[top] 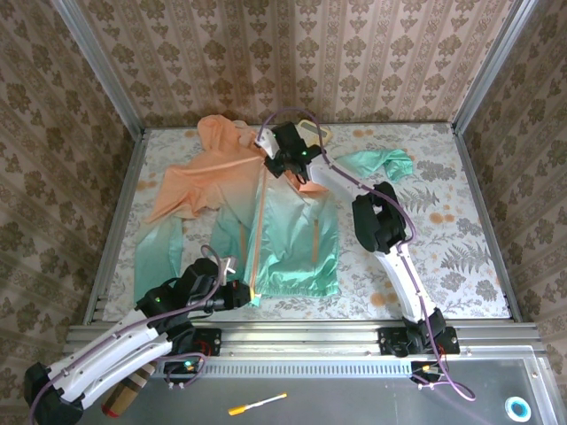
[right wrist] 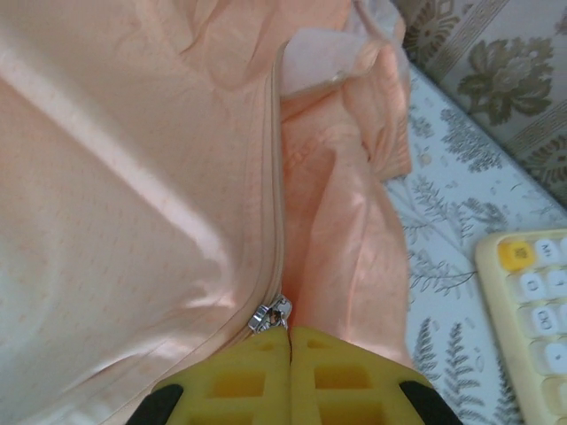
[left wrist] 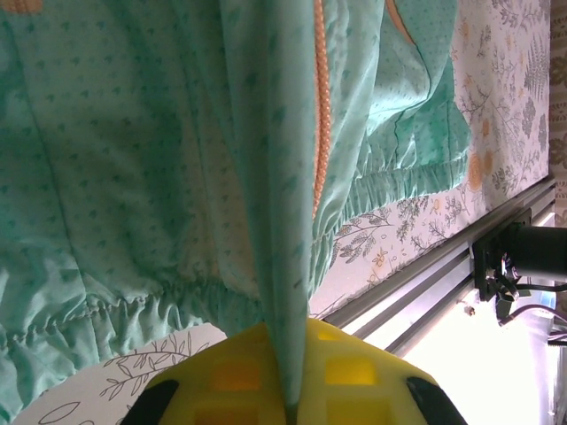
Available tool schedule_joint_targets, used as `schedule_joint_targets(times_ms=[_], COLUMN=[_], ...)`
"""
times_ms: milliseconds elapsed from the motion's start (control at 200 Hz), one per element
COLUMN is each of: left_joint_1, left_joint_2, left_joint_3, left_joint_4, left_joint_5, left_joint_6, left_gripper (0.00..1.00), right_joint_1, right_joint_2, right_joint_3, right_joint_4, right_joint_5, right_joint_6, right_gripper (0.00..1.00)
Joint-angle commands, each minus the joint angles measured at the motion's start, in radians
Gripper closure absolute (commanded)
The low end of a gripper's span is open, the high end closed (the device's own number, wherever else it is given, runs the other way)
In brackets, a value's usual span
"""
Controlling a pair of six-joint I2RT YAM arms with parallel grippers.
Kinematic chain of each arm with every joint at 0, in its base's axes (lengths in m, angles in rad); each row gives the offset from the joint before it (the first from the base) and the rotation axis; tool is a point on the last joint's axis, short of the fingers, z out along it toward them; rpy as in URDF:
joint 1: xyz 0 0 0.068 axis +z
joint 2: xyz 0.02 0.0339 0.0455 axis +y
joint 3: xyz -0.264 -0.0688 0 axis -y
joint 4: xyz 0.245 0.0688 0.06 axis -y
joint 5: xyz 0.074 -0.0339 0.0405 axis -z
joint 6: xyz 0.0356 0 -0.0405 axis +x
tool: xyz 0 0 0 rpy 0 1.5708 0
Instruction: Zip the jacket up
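The jacket (top: pixel 292 239) lies spread on the table, peach at the far end and mint-teal near me, its orange zipper (top: pixel 260 230) running down the middle. My left gripper (top: pixel 241 293) is at the bottom hem, and its yellow fingers (left wrist: pixel 221 381) are shut on a fold of teal fabric (left wrist: pixel 283 266) beside the zipper teeth (left wrist: pixel 322 106). My right gripper (top: pixel 276 165) is up at the collar. In the right wrist view its gripper (right wrist: pixel 290 341) is shut, with the metal zipper slider (right wrist: pixel 270 314) at its tips; the pull tab is hidden between the pads.
A small yellow calculator (right wrist: pixel 532 292) lies just right of the collar, near the back wall (top: pixel 314 133). The jacket's right sleeve (top: pixel 381 162) stretches toward the right. A metal rail (left wrist: pixel 425 266) runs along the near table edge. A pen (top: pixel 257 405) lies on the shelf below.
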Motion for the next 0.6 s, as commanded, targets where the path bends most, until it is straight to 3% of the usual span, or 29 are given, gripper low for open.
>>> schedule_joint_targets(times_ms=[0,275,595], left_joint_1=[0.001,0.001,0.001], left_joint_2=[-0.015,-0.048,-0.06], left_joint_3=[0.017,0.03,0.028], left_joint_4=[-0.077,-0.139,-0.152], left_joint_5=[0.017,0.001,0.004], left_joint_6=[-0.024,-0.037,-0.063], left_gripper=[1.0,1.0,1.0], right_joint_1=[-0.033,-0.091,-0.167], right_joint_2=[0.058,0.211,0.255], right_joint_3=[0.126,0.433,0.496], right_joint_4=[-0.028,-0.085,0.023], right_joint_5=[0.016,-0.015,-0.072], right_joint_6=[-0.03,-0.031,0.068], right_gripper=[1.0,1.0,1.0])
